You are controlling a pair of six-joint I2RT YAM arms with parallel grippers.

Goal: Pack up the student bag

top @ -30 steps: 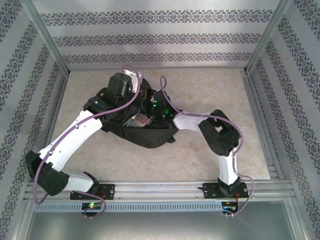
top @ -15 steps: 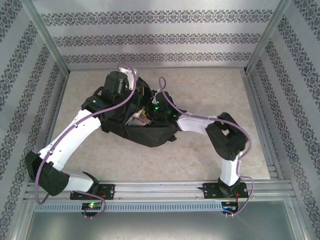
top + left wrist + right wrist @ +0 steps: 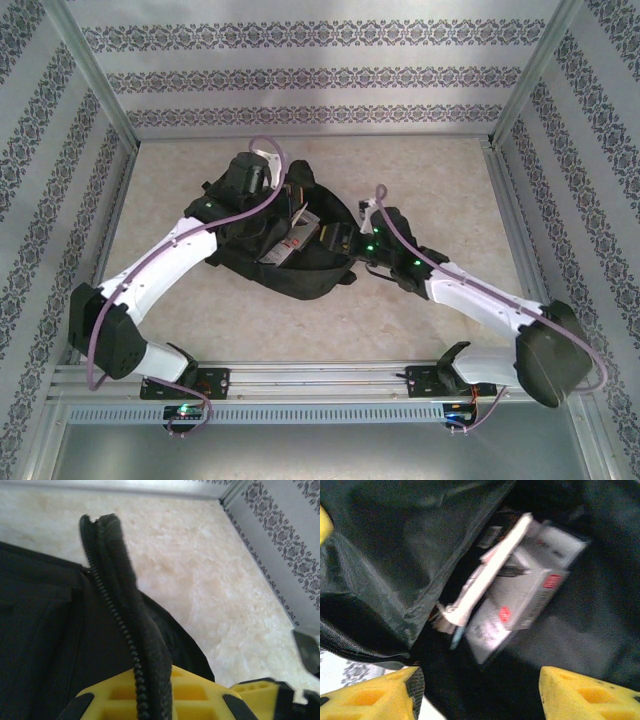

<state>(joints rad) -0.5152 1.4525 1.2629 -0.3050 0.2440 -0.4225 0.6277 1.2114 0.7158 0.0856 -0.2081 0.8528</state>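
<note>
Your left gripper [image 3: 150, 692] is pinched tight on the zipper edge of the student bag [image 3: 50, 630], elbow bent out left. Your right gripper [image 3: 480, 695] holds its jaws wide apart, arm stretched low, elbow far right.

Surface: pale, marbled beige table [image 3: 450, 180] | On it: one large black student bag [image 3: 310, 278], slumped left of centre, close to the far edge, mouth gaping upward | Near edge: metal rail [image 3: 330, 378] spanning the width
</note>
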